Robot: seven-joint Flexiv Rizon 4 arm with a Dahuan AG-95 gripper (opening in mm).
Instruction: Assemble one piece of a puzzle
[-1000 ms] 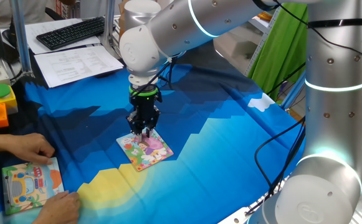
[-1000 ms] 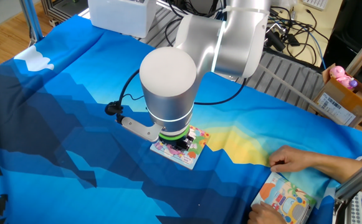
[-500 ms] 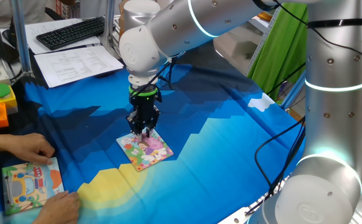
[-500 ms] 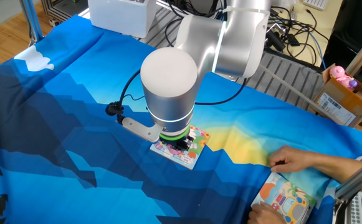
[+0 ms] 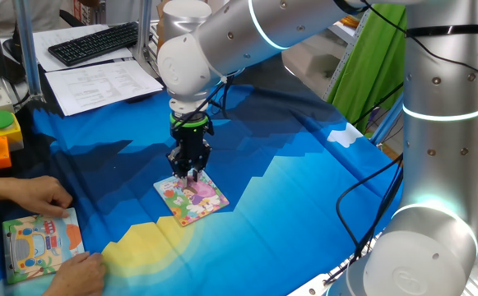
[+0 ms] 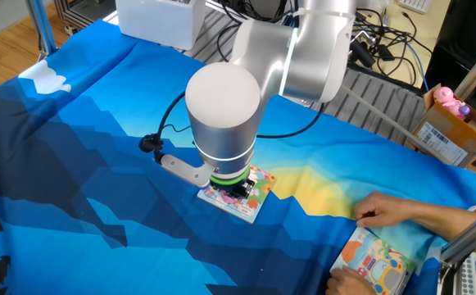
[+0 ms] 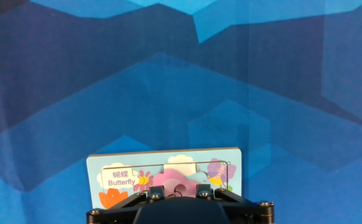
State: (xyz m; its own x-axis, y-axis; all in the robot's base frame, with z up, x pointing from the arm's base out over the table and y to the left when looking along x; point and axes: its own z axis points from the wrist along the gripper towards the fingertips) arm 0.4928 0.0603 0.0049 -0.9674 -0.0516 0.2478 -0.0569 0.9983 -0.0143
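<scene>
Puzzle (image 7: 168, 174): small square board, label reading "Butterfly" beneath two pink characters; cartoon picture in pink, yellow, light blue with clouds and bees. Lies flat on blue patterned cloth (image 5: 304, 205) at table centre. Gripper (image 5: 191, 174): fingertips down on the board's upper part; whether apart or closed cannot be told. Piece: not discernible. Second board (image 5: 39, 244), colourful, under a person's hand (image 5: 78, 273). Keyboard (image 5: 95, 42) and papers (image 5: 99, 82) behind.

Cover: your blue-and-yellow cloth table cover (image 5: 304, 205) looks matt, faintly creased.
Board: your square cartoon-girl puzzle (image 5: 192, 197) looks smooth printed card.
Arm: silver arm casing (image 6: 221, 106) looks satin-smooth.
</scene>
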